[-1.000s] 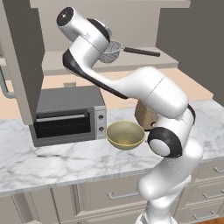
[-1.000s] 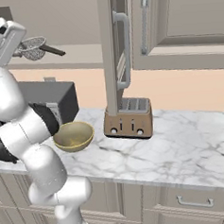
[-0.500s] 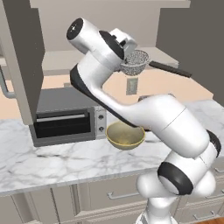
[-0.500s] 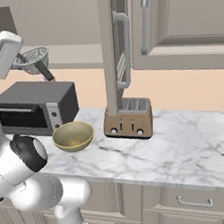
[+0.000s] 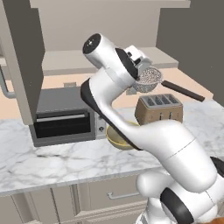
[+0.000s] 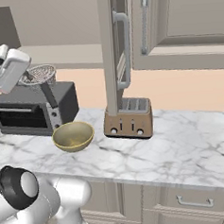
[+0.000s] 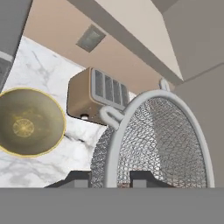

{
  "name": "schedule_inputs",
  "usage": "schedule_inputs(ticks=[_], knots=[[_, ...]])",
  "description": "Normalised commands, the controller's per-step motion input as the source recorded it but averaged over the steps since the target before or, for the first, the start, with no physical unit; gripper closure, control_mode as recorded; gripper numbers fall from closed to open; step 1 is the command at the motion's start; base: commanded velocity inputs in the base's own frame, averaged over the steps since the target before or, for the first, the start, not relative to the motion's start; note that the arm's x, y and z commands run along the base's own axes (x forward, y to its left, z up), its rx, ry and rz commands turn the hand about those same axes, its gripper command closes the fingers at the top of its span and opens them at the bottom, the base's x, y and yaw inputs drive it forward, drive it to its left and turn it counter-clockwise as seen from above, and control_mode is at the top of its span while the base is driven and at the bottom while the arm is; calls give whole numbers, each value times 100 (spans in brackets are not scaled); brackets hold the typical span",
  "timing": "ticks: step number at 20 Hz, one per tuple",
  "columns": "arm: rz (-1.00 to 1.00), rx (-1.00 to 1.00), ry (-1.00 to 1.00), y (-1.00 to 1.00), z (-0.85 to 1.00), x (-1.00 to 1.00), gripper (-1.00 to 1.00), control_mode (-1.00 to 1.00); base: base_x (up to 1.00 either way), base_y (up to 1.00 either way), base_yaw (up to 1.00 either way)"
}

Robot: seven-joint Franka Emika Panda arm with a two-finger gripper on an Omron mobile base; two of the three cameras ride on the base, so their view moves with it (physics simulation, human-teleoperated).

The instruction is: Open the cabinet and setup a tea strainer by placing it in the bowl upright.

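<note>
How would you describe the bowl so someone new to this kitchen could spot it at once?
Start at the marble counter under the open cabinet. A dark toaster oven stands on it at one side and a brown toaster at the other; the bowl sits on the marble between them, toward the front. It is the only round, open, yellowish-olive thing there, low beside its two boxy neighbours.

Through the hand view I see my fingers [image 7: 109,178] at the bottom edge, closed on the rim of the tea strainer [image 7: 153,144], whose grey mesh cup rises just above them and spreads off to their right. Left of the fingers and well apart from the strainer, the bowl [image 7: 28,122] sits open-side up on the marbled worktop [image 7: 48,70]. Above the fingers, just beyond the strainer's rim, stands the brown toaster [image 7: 94,98], close beside the bowl.
</note>
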Motion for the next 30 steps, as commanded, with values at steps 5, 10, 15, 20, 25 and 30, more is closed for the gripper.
schedule_inputs(ticks=[5, 10, 15, 20, 25, 30], knots=[[2, 0, 0, -36, -43, 0, 100, -100, 0, 0, 0], [9, 3, 0, -1, -41, 19, 100, -100, 0, 0, 0], [11, 0, 0, 0, -62, 8, 100, -100, 0, 0, 0], [8, 0, 5, 0, -75, 5, 100, -100, 0, 0, 0], [8, 1, 4, 0, -66, 7, 100, -100, 0, 0, 0], [7, 0, 0, 0, -46, 18, 100, -100, 0, 0, 0]])
